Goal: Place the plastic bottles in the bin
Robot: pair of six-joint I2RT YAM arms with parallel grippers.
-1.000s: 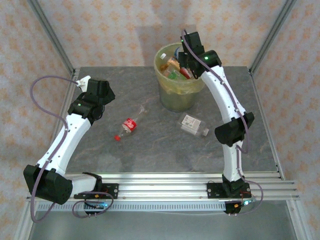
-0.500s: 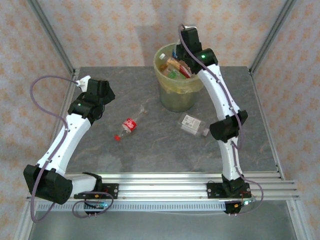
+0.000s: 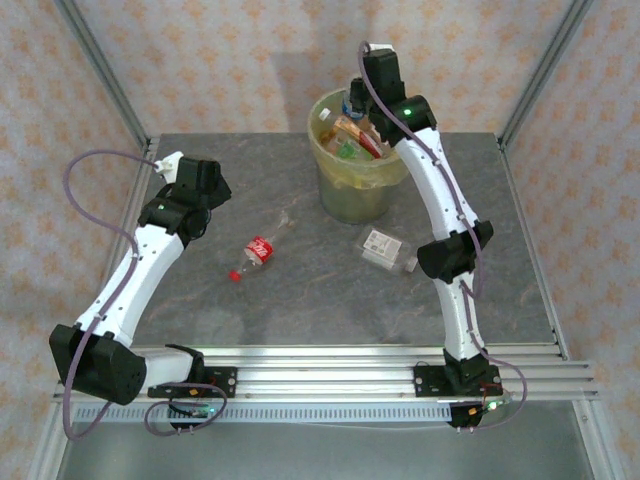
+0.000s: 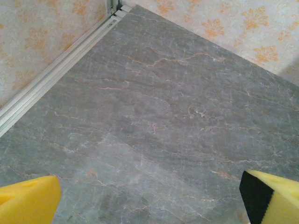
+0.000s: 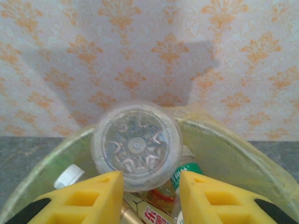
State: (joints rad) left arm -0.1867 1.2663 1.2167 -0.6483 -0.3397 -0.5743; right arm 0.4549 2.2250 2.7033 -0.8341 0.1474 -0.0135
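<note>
A: Bin (image 3: 350, 195) on the table (image 3: 300, 300)?
B: Stands at the far edge, near the middle — holds a heap of bottles (image 3: 345, 135).
A: Anything loose?
B: Lying before the bin, well apart: left bottle (image 3: 258, 252) off to its front-left, right bottle (image 3: 385, 250) closer, just front-right.

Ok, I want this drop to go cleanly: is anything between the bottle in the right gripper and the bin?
Nothing visible is. The clear bottle sits between the right gripper's fingers, over the bin's open mouth. Beneath it lie the bottles already inside; it would likely land on those.
</note>
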